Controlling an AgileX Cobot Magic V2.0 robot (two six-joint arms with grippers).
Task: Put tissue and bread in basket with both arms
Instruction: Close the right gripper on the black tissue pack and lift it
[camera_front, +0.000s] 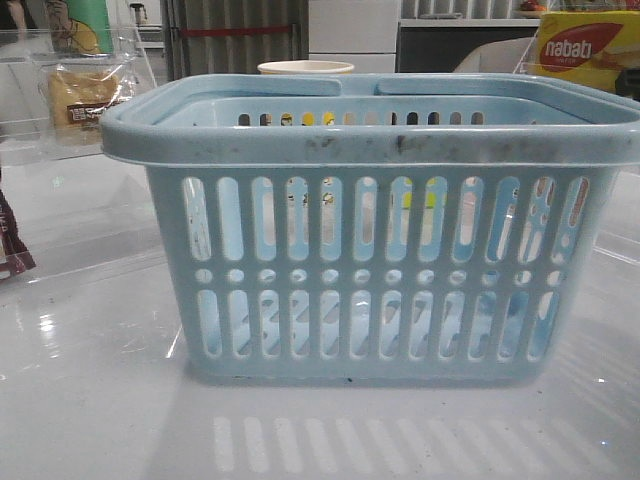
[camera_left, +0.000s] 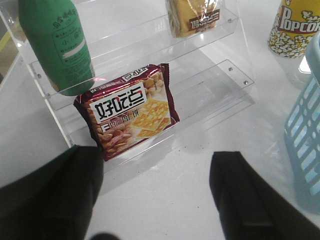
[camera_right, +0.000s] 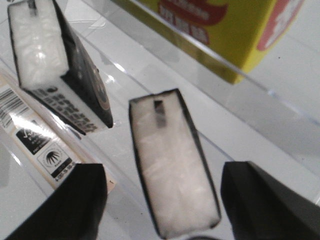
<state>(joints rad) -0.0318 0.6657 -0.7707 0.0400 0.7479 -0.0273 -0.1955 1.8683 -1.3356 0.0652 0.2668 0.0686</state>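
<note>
Left gripper (camera_left: 157, 200) open, empty, facing biscuit pack (camera_left: 127, 111), bread (camera_left: 194, 17) beyond: wrong-item risk. Right gripper (camera_right: 162, 200) open, straddling tissue (camera_right: 172, 162); second pack (camera_right: 47, 55) beside may snag.

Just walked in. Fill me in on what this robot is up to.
It is starting to load a blue basket, which looks empty so far. The right gripper is open, straddling a white tissue pack beside a yellow box. The left gripper is open before a clear shelf; the bread sits untouched higher up, behind a red biscuit pack.
</note>
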